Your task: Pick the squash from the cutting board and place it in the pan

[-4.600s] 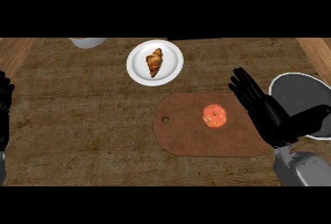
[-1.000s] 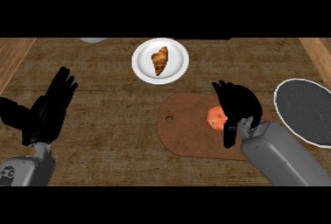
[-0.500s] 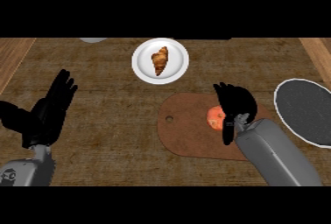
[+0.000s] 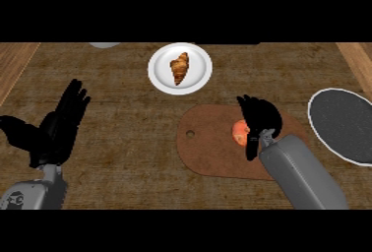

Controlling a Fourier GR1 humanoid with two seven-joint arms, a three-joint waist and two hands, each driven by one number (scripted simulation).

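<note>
An orange squash [image 4: 239,132] lies on the brown cutting board [image 4: 210,152] in the middle of the counter. My right hand [image 4: 259,119] is over the squash, fingers curled down around its right side and covering most of it; only its left part shows. The dark round pan [image 4: 343,125] with a pale rim sits at the right edge, apart from the board. My left hand [image 4: 54,129] rests open at the left, fingers up, holding nothing.
A white plate [image 4: 158,74] carrying a croissant [image 4: 178,68] stands behind the board. A pale dish edge [image 4: 105,45] shows at the top. Wooden strips [image 4: 15,61] border the counter at left and right.
My right hand has settled lower and slightly left over the squash, its fingers curling closer round it. The left hand has moved right, well into view.
</note>
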